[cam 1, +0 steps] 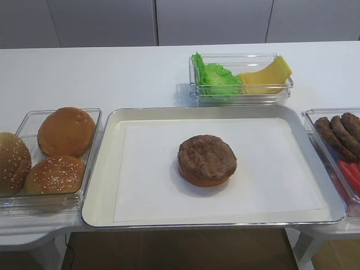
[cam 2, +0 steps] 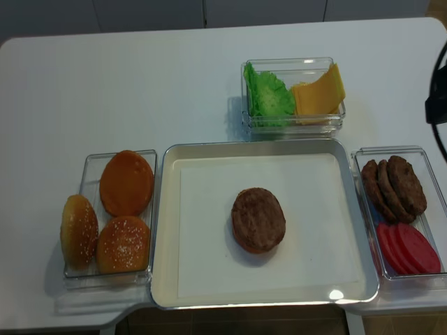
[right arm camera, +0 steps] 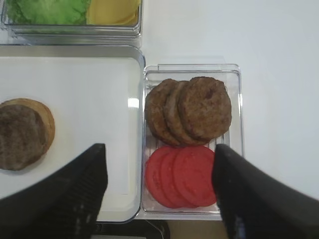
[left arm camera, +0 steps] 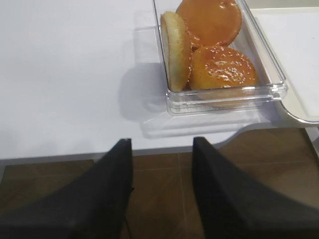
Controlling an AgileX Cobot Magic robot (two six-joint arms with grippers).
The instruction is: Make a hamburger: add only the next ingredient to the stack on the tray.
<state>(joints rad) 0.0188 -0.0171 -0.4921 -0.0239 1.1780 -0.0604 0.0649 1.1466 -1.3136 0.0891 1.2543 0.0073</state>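
White table (cam 2: 140, 84), one tray (cam 2: 167, 230), three buns (cam 2: 126, 183), three spare patties (cam 2: 394, 185)

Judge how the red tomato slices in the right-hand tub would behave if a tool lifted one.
The tomato slices look thin and glossy, so probably slippery and somewhat floppy. They overlap, so lifting one may drag its neighbour. Lying flat, they seem unlikely to roll.

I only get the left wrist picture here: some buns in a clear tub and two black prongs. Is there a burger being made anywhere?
Observer: Yes, on the silver tray a brown patty already lies on the bun base.
Operator: Any other fillings around?
Observer: Lettuce and cheese share a tub behind the tray.
Operator: And the other arm?
Observer: The right gripper hangs open above the tomato slices.
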